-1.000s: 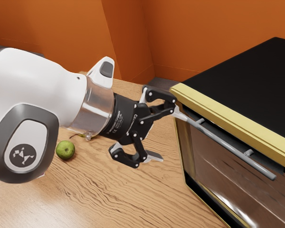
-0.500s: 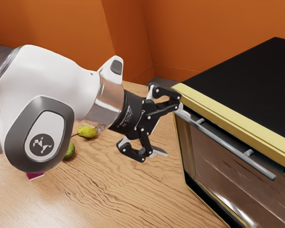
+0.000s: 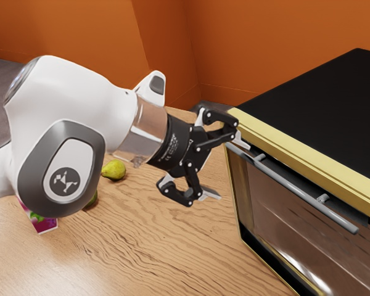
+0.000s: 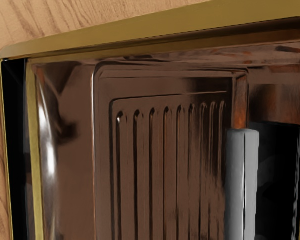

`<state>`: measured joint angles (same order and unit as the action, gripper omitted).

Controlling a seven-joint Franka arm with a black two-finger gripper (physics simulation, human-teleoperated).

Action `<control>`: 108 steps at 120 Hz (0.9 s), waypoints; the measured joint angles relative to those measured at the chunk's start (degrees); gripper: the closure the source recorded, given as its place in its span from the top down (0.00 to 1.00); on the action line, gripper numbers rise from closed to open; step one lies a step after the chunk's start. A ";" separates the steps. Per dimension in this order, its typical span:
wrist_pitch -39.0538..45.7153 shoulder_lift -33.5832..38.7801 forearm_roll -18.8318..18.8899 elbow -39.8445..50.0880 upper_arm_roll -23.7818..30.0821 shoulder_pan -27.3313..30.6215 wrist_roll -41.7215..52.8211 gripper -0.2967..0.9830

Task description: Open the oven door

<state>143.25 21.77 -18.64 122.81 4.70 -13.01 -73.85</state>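
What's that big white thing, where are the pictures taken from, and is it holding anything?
The big white thing is a robot arm. Its black gripper works a bit like your finger and thumb.

One camera watches from beside the arm. The other rides on the robot's hand and looks at the front of the oven, with its grey handle.

On the wooden table there's the oven, a yellow-green pear, a green fruit partly hidden by the arm, and something pink and purple.

It's holding nothing: the two fingers are spread apart, one of them close to the handle's end.
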 joint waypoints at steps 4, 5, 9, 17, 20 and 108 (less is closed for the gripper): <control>0.00 -0.16 -0.04 0.00 -0.02 0.05 0.00 0.77; 0.00 -0.18 -0.05 0.00 -0.02 0.07 0.00 0.77; 0.00 -0.27 -0.08 0.00 -0.03 0.12 -0.01 0.77; 0.00 -0.41 -0.14 0.00 0.00 0.16 -0.01 0.77; 0.00 -0.55 -0.18 0.00 -0.02 0.16 -0.02 0.77; 0.08 3.57 -2.60 5.48 0.21 2.50 -0.09 0.77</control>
<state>143.34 25.34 -21.24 128.28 4.90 -10.51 -73.94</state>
